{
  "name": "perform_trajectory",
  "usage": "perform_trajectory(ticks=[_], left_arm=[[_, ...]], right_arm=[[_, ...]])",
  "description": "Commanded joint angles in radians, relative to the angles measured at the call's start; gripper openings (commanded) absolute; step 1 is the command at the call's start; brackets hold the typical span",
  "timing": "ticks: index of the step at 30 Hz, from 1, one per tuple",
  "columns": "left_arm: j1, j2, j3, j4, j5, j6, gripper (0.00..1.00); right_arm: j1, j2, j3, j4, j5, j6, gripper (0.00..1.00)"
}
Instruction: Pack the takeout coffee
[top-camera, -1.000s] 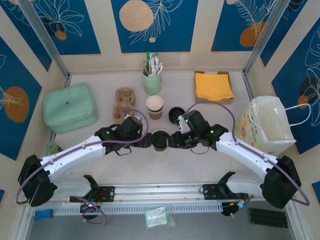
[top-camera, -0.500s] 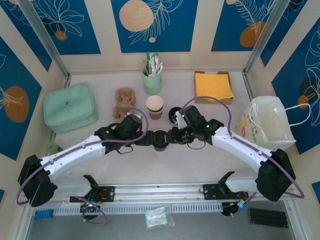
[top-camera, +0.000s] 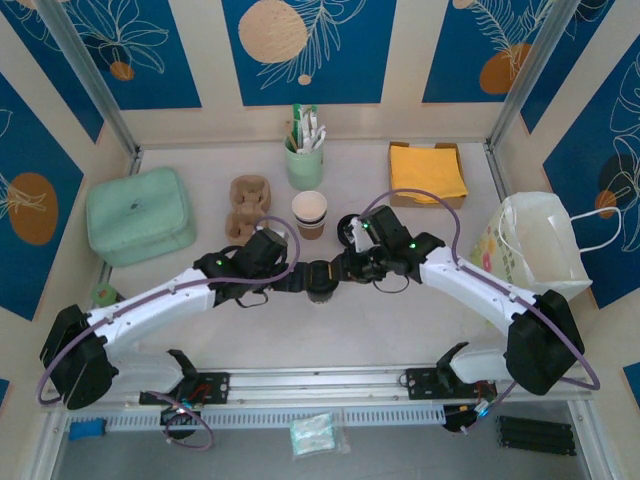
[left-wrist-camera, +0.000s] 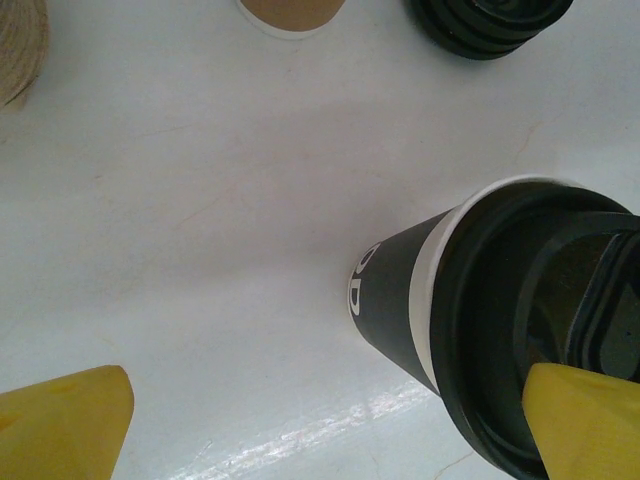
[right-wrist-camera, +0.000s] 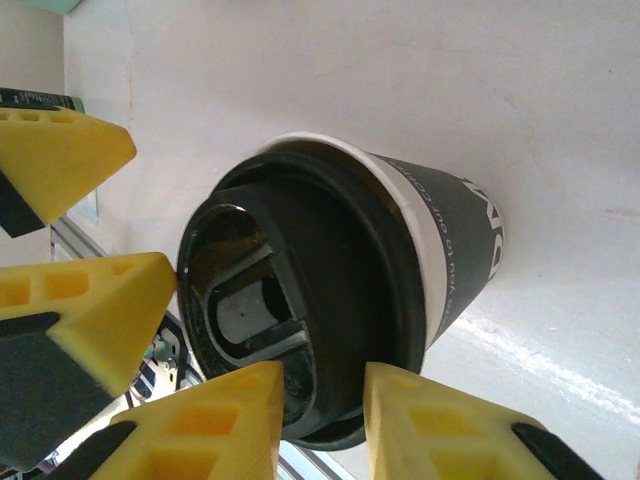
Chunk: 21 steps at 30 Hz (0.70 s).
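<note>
Standing upright on the white table (top-camera: 400, 335), approx. mid-table and a bit toward the near edge, the takeout coffee (top-camera: 320, 281) sits btwn the two grippers. Wrist views show a dark body w/ white lettering, a white rim and a black lid (right-wrist-camera: 300, 290) w/ a recessed sip section.

The left gripper (top-camera: 298, 277) reaches in from the cup's left, jaws spread wide, nothing held. In the left wrist view one yellow finger (left-wrist-camera: 62, 425) is well off to the side over bare table. The other overlaps the lid's edge at lower right; can't tell if it touches.

The right gripper (top-camera: 343, 270) reaches in from the cup's right, jaws narrow. In the right wrist view its two yellow fingers (right-wrist-camera: 205, 430) straddle the lid's near rim, one over the lid top and one outside the skirt, i.e. pinching the lid edge. The left gripper's fingers show at the left of that view, just beside the lid.

Behind the coffee: a lidless paper cup (top-camera: 309, 213) and, near it to the right, a loose black lid (top-camera: 350, 229). A cardboard cup carrier (top-camera: 248, 205) lies left of those. At the back are a green holder (top-camera: 304, 162) w/ sticks & sachets and, back right, yellow napkins (top-camera: 427, 172). A mint-green pouch (top-camera: 139, 215) lies at far left. A white floral bag (top-camera: 535, 250) stands at the right edge, well apart from the coffee.
</note>
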Motion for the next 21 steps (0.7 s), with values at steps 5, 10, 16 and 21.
perform_trajectory(ticks=[5,10,16,21], left_arm=[[0.008,0.016,0.047,-0.013,0.003,0.025,1.0],[0.008,0.026,0.069,-0.018,0.001,0.039,1.0],[0.009,0.042,0.078,-0.017,0.004,0.047,0.99],[0.008,0.041,0.057,-0.017,-0.008,0.047,1.0]], right_arm=[[-0.008,-0.026,0.035,-0.031,-0.019,-0.031,0.34],[-0.007,-0.021,0.021,-0.028,-0.013,-0.029,0.34],[-0.007,0.003,0.014,-0.014,-0.011,-0.03,0.31],[-0.006,0.021,0.015,-0.007,-0.01,-0.032,0.29]])
